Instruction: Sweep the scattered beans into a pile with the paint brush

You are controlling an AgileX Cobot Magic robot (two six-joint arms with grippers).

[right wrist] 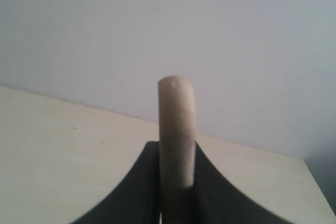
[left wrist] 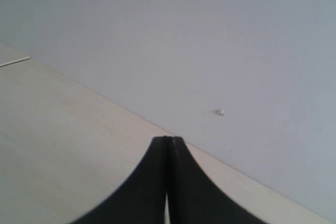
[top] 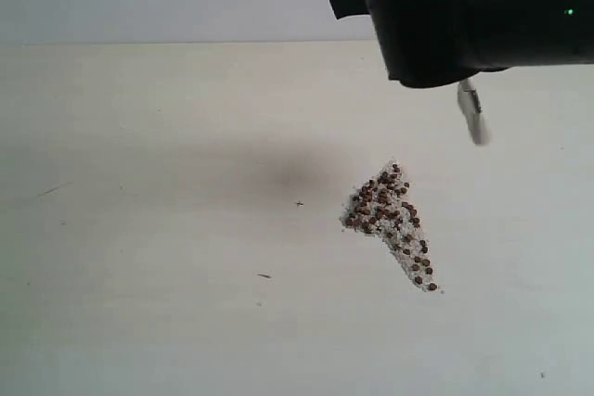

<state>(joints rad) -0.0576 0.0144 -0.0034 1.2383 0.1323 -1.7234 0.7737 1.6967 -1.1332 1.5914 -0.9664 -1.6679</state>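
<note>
- Beans (top: 390, 222): one wedge-shaped heap, reddish-brown, on the bench (top: 148, 303).
- Right jaws clamped on the brush (right wrist: 176, 129) handle, its rounded end sticking out past them.
- Pale blurred piece (top: 471, 113) under the right arm (top: 464, 16), apart from the beans, on their wall side.
- Left jaws closed tight, nothing between them.

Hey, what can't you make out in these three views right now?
- Paint brush bristles: right wrist view shows only the handle; in the exterior view the black arm hides all but a blurred pale sliver.
- Right hand: hidden behind that arm in the exterior view.
- Left hand: outside the exterior view's frame.
- Beans: individual crumbs too small to count; absent from both wrist views.
</note>
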